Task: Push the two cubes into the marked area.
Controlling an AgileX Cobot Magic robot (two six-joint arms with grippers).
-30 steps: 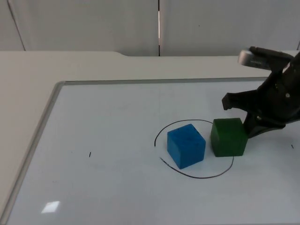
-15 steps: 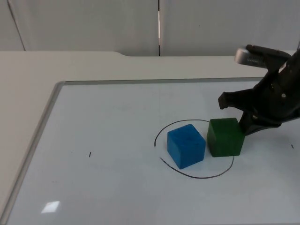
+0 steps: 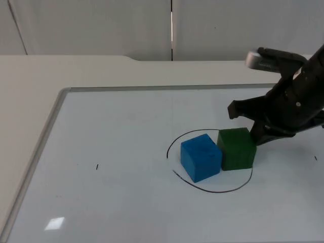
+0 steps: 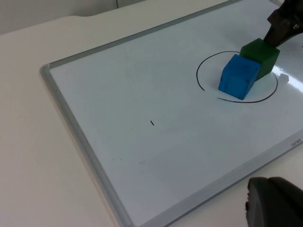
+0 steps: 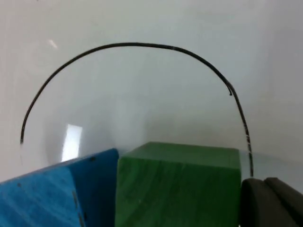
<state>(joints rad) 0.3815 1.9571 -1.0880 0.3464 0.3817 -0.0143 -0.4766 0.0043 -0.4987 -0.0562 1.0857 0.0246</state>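
While its opening cannot be told, the right tool (image 3: 254, 132) touches the green cube (image 3: 236, 148) beside the blue cube (image 3: 201, 157).

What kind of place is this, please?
Probably a robot test bench in a lab: a whiteboard lies flat on a plain table, with a drawn circle holding a blue cube and a green cube, pushed by the right gripper.

The top view looked down and forward over the whiteboard (image 3: 111, 131) toward the partition wall. The left wrist view faced it from beyond a corner; the right wrist sat close. All shared the drawn circle (image 3: 210, 161).
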